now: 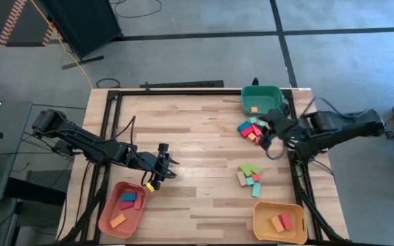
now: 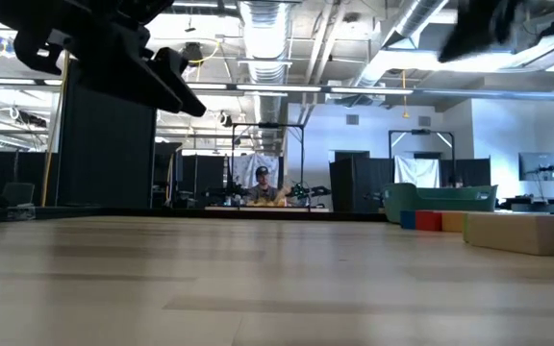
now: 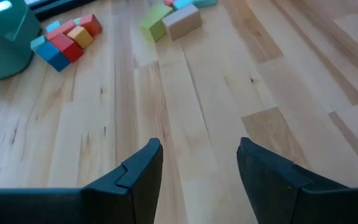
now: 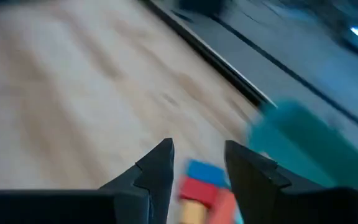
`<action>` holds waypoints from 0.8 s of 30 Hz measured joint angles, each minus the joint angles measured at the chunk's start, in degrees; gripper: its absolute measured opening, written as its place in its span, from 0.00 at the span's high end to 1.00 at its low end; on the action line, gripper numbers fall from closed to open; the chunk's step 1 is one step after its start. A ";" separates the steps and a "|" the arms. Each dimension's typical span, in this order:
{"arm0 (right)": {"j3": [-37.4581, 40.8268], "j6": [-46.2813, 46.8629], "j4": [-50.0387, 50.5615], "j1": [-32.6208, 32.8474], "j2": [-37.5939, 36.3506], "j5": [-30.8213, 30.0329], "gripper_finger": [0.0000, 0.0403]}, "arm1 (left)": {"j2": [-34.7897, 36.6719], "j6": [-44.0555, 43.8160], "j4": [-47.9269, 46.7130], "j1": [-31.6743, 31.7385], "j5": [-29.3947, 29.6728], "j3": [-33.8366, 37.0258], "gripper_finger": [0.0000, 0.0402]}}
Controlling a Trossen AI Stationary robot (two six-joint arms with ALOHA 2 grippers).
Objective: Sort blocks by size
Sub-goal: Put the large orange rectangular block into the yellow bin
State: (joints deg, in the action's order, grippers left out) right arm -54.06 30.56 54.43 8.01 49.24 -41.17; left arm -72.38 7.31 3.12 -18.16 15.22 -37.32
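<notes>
- Right gripper (image 1: 265,134) hangs over the block cluster beside the green tray (image 1: 273,92), fingers parted with nothing between them in its wrist view; a blue and a red block (image 4: 199,186) lie just ahead of the tips.
- My plan for this step: settle the arm (that wrist view is smeared, so I judge it to be in motion), straddle one block at the cluster's edge, and close only when neighbours are clear of both fingers.
- Left gripper (image 1: 161,164) waits over bare wood near the salmon tray (image 1: 107,217), fingers apart and empty.
- Nearer pile (image 1: 249,175): green, tan and teal pieces lying touching, between the cluster and the yellow tray (image 1: 260,229).
- Farther cluster (image 1: 250,130): red, blue and orange blocks packed tight, so a crooked approach would likely nudge several.
- Trays already hold blocks: orange in the green one, a few in salmon, two in yellow.
- Beyond the table, a person (image 2: 262,183) sits far back in the room.
</notes>
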 joint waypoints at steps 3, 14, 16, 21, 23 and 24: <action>8.34 10.69 -0.48 -4.17 -1.48 -1.34 0.56 | 0.00 -0.02 1.21 0.49 0.00 0.00 0.51; 24.04 24.43 -10.76 -12.40 2.41 0.78 0.56 | 0.00 -0.04 2.44 2.87 -0.22 0.00 0.51; 24.87 26.28 -10.75 -13.60 3.96 0.79 0.56 | 0.00 -0.04 2.44 3.29 -1.42 0.00 0.51; 26.98 29.56 -11.42 -16.03 7.86 1.73 0.56 | 0.00 0.11 2.42 3.68 -1.75 0.00 0.51; 27.66 30.41 -11.80 -16.93 9.48 2.45 0.56 | 0.00 0.34 2.43 3.70 -1.77 0.00 0.51; 27.85 31.35 -11.86 -17.25 10.31 2.45 0.56 | 0.00 0.37 2.42 3.70 -1.79 0.00 0.51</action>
State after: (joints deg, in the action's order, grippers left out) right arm -26.21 61.91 42.57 -9.25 59.55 -38.72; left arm -72.38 7.68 5.54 -14.46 13.44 -37.32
